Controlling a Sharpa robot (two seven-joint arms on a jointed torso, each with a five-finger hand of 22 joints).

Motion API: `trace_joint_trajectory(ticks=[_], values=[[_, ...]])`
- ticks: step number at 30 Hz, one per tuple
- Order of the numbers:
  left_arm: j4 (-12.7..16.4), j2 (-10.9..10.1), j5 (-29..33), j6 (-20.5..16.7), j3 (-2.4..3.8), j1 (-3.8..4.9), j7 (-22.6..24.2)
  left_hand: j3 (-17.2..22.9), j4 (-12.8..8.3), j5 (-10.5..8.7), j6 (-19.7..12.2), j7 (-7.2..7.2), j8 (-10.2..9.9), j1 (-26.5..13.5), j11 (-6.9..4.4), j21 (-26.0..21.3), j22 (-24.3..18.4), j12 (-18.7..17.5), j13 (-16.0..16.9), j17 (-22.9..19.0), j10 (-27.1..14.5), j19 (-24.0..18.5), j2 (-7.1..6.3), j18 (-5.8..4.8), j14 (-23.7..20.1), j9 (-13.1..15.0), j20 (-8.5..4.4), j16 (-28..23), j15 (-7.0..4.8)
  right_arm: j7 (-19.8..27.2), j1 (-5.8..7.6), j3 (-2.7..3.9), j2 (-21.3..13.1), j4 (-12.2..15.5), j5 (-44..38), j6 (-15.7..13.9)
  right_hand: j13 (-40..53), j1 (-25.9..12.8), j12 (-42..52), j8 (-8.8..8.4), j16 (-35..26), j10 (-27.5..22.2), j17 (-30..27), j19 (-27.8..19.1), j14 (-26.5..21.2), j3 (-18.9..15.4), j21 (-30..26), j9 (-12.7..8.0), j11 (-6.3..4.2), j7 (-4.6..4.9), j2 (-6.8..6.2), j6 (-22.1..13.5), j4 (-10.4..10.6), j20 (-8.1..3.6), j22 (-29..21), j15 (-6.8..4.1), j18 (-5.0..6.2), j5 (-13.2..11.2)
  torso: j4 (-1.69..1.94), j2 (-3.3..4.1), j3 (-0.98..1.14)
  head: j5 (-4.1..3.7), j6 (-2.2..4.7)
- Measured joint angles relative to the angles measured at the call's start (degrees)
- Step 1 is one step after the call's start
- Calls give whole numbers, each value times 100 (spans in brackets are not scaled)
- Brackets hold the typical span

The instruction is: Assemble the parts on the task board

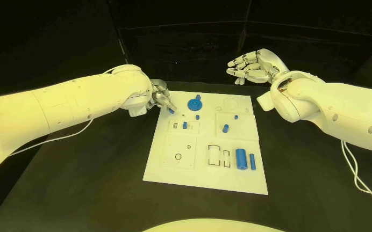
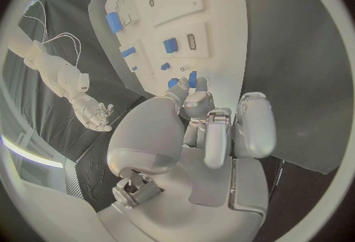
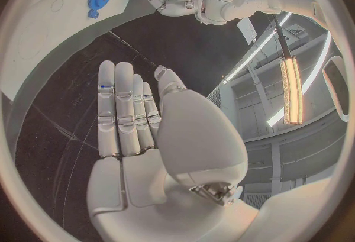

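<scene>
task board [image 1: 203, 175] — white plate, middle of the black table [image 1: 93, 189], long side running away from the robot.

parts, blue: a round gear-like piece [image 1: 194, 104] near the far edge; a small peg [image 1: 171, 110] at the far-left corner region; small pieces [image 1: 224, 129] mid-board; a cylinder [image 1: 241, 159] and a thin bar [image 1: 252, 161] standing side by side at the near right. empty outlined recesses lie to the left of these.

left hand [image 1: 161, 98] — over the board's far-left corner, fingers curled down toward the small peg. in the left wrist view the fingertips [image 2: 194, 100] sit right at a blue piece [image 2: 191, 80]; whether it is actually pinched, i cannot tell, as the fingers hide the contact.

right hand [image 1: 254, 65] — raised off the table beyond the board's far-right corner, fingers loosely curled and close together, holding nothing; in the right wrist view the flat palm [image 3: 136, 135] faces open air, well apart from every part.

risks, as judged:
- if the peg is only lightly caught, it could slip and roll off the nearby left edge onto the table.
- curled fingers working close to the gear-like piece may nudge it out of its seat.
- pressing down near a corner could shift or tip the board, since nothing visibly steadies it.

room: the left hand is tight against the board's far and left edges — little margin there. the board's middle and near half are unobstructed, and bare table lies on both sides. the right hand has free space to descend.
</scene>
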Motion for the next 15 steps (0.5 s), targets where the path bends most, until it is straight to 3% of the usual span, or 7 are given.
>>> trace_joint_trajectory(ticks=[9,15], values=[[650,-393,18,-508,-12,-179,57,255,-51,-10,-23,-18,69,-142,0,0,10,-4,-14,0,0,0,-78,-1,0,1,0,0,0,1,0,0,-14,-24,0,-1,-2,0,0,0,0,0,0,0,0,-12,0,0,0,0,0,0,12,0,0,0,0,0,12,4,-1,38,-16],[895,-530,-65,-746,-16,-301,115,418,-104,-13,-41,0,83,-199,20,0,28,-4,-20,0,20,18,-135,0,16,2,-18,0,-15,5,0,0,-10,-38,0,-2,-2,0,0,0,0,0,0,0,0,-12,0,0,0,0,0,0,12,0,0,0,0,0,7,7,-5,38,-30]])
